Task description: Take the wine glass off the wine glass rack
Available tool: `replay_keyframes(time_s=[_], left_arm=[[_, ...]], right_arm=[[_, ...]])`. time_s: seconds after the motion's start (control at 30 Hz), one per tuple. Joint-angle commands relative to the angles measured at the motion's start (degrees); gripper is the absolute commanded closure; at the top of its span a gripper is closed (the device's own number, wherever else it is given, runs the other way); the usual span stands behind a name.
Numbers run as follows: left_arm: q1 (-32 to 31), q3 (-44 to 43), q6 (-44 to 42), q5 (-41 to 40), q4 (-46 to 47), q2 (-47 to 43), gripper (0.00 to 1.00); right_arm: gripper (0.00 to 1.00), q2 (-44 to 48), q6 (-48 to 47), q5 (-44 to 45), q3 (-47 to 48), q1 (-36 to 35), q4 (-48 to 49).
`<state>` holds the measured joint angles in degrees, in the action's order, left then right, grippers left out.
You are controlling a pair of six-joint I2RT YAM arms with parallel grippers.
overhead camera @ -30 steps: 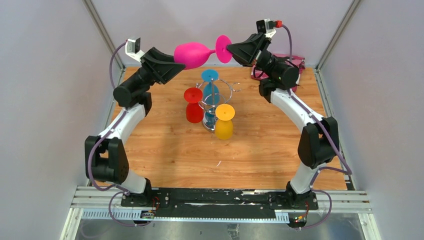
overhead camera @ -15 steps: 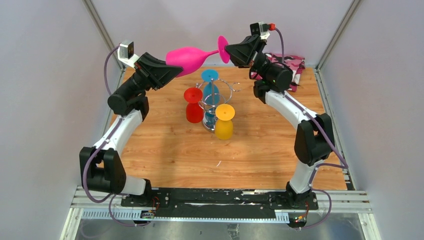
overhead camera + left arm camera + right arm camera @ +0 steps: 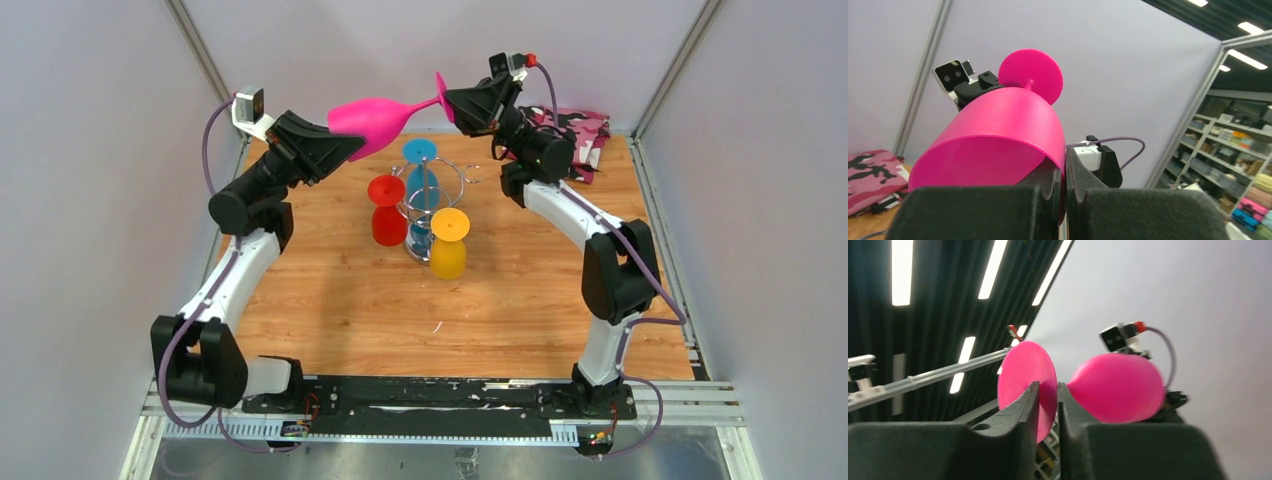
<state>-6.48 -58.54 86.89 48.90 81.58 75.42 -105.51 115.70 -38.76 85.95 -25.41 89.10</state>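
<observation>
A pink wine glass (image 3: 372,117) hangs on its side in the air above the back of the table, well clear of the wine glass rack (image 3: 462,178). My left gripper (image 3: 347,143) is shut on the rim of its bowl (image 3: 1008,120), one finger inside and one outside, as the left wrist view shows (image 3: 1064,160). At the other end, my right gripper (image 3: 447,100) has its fingers close on both faces of the round foot (image 3: 1023,370); they are slightly open and letting go of it. Red (image 3: 386,215), blue (image 3: 420,152) and yellow (image 3: 449,245) glasses hang on the rack.
A pink camouflage cloth (image 3: 582,128) lies at the back right corner of the wooden table (image 3: 340,310). Grey enclosure walls stand close on the left, right and back. Both arms reach high over the rack.
The left gripper has closed onto the bowl's rim. The glass has shifted slightly left and tilted, bowl end lower, with both arms drawn slightly to the left.
</observation>
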Motion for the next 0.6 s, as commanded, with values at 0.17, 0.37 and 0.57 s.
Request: replay_keyframes(time_s=[0.17, 0.37, 0.57], left_arm=[[-0.90, -10.12, -35.61, -8.21, -51.00, -12.42, 1.00], [-0.90, -28.73, -56.70, -22.65, -87.06, -10.04, 1.00], [-0.95, -52.03, -67.46, -40.97, -117.04, 5.06, 1.00]], right_arm=[[0.13, 2.07, -7.27, -6.57, -4.47, 0.25, -0.06], [0.07, 2.80, -5.27, -6.06, -9.35, 4.00, 2.26], [0.07, 6.24, -6.68, -7.22, -14.76, 9.46, 2.30]])
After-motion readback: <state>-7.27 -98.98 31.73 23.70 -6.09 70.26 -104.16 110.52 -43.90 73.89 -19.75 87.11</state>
